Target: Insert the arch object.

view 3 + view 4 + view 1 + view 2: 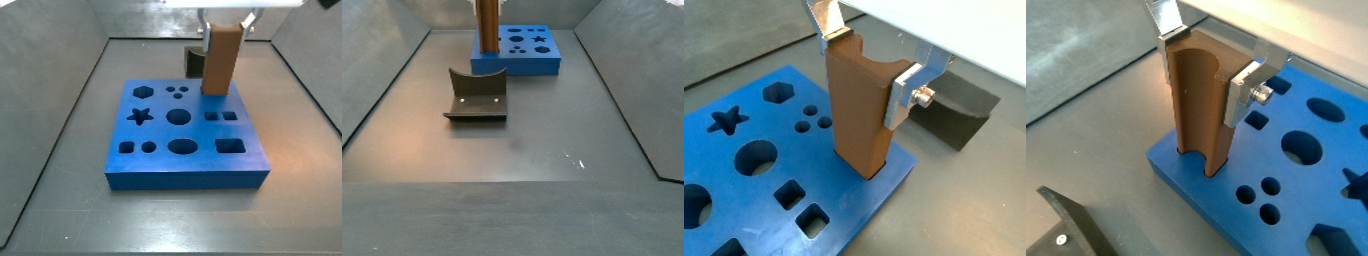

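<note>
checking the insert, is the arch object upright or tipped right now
Upright. The arch object stands vertical in both side views, gripped near its top by the claw, its lower end at the blue board's corner hole. Depth: cannot tell.

My gripper is cut off above by the side view's edge, and beneath it the arch object hides its own foot against the blue board.

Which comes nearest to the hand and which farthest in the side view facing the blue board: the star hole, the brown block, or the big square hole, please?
Hand at the board's far edge.
1. Brown block: held in the hand.
2. Star hole: mid-board, on the opposite side.
3. Big square hole: front row, on the hand's side.
</note>
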